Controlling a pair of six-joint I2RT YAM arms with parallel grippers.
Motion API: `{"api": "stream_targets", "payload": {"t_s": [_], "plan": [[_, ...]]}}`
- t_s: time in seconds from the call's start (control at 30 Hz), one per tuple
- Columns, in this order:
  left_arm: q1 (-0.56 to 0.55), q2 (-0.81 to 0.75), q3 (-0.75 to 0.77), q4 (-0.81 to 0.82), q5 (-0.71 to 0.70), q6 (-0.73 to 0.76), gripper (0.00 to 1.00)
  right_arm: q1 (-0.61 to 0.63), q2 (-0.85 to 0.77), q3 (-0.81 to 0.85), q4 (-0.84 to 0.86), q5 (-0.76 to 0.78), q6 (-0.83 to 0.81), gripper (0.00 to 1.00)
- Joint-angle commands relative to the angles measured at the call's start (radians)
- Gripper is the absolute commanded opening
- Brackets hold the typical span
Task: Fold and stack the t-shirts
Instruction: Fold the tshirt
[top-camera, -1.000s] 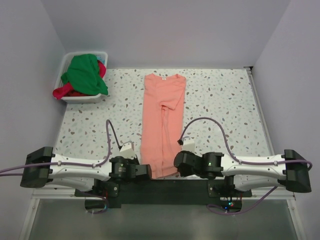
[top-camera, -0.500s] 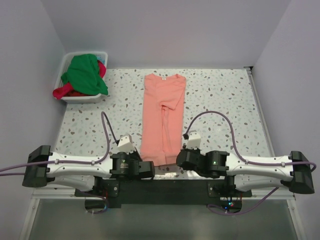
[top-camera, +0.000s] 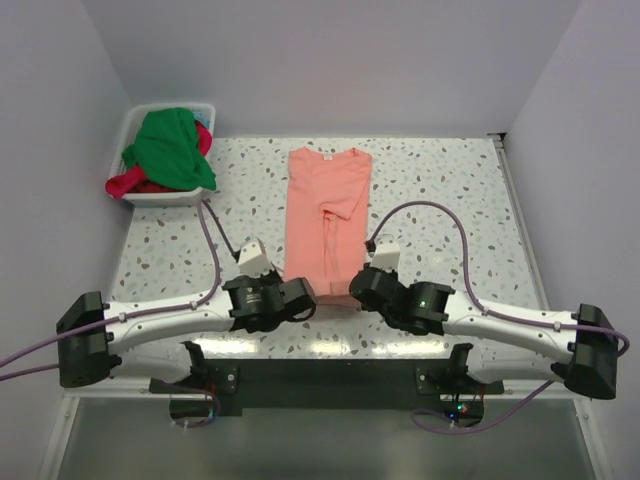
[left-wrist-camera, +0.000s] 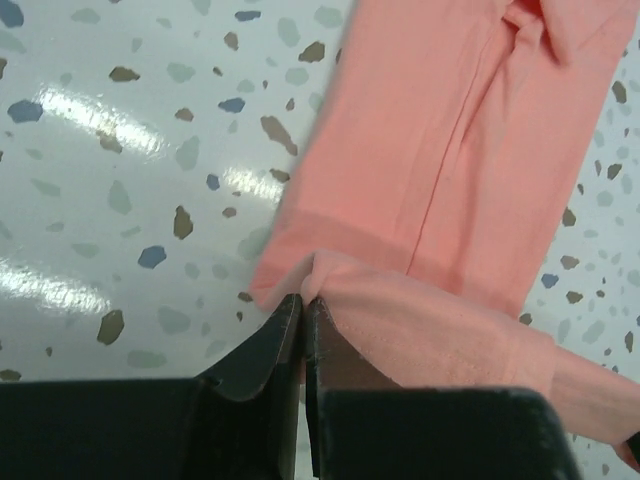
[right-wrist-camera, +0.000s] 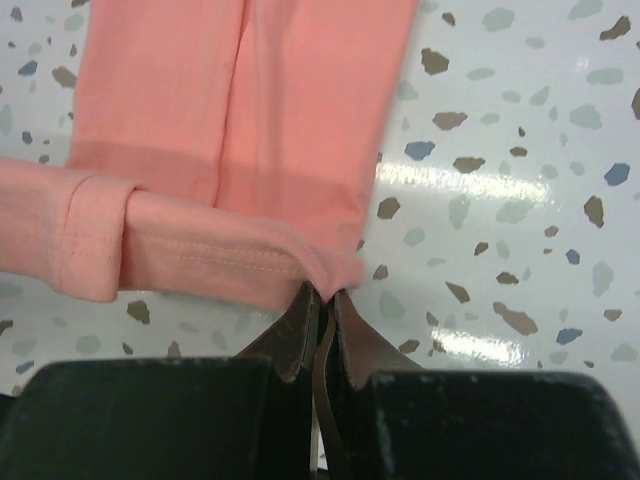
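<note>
Speckled white tabletop (top-camera: 450, 190) fills the middle of the overhead view, with pale lilac walls around it. Low in the left wrist view, the left gripper (left-wrist-camera: 303, 300) is pinched tight on one bottom corner of the salmon-pink cloth t-shirt (left-wrist-camera: 450, 170). Low in the right wrist view, the right gripper (right-wrist-camera: 325, 295) is clamped on the other corner. Between them the hem is lifted and doubled back over the shirt's lower part. The shirt lies lengthwise at frame centre, collar toward the top. In the upper left, a white plastic tub (top-camera: 165, 198) holds a bright green t-shirt (top-camera: 170, 145) over a red-magenta t-shirt (top-camera: 125, 184).
</note>
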Motion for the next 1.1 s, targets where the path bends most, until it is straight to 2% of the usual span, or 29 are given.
{"api": "stream_targets", "payload": {"t_s": [0.0,0.23,0.4,0.8,1.07], "plan": [[0.096,0.043,0.067,0.181,-0.045,0.273,0.0,-0.088,0.023,0.059,0.095,0.015,-0.126,0.0],[0.254,0.161,0.145,0.376,0.005,0.488,0.0,-0.214,0.101,0.099,0.215,-0.054,-0.249,0.0],[0.334,0.255,0.211,0.449,0.031,0.6,0.0,-0.313,0.196,0.161,0.298,-0.111,-0.314,0.0],[0.509,0.471,0.361,0.594,0.144,0.761,0.0,-0.521,0.511,0.36,0.413,-0.26,-0.399,0.0],[0.604,0.612,0.452,0.681,0.212,0.852,0.0,-0.583,0.674,0.486,0.425,-0.29,-0.409,0.0]]}}
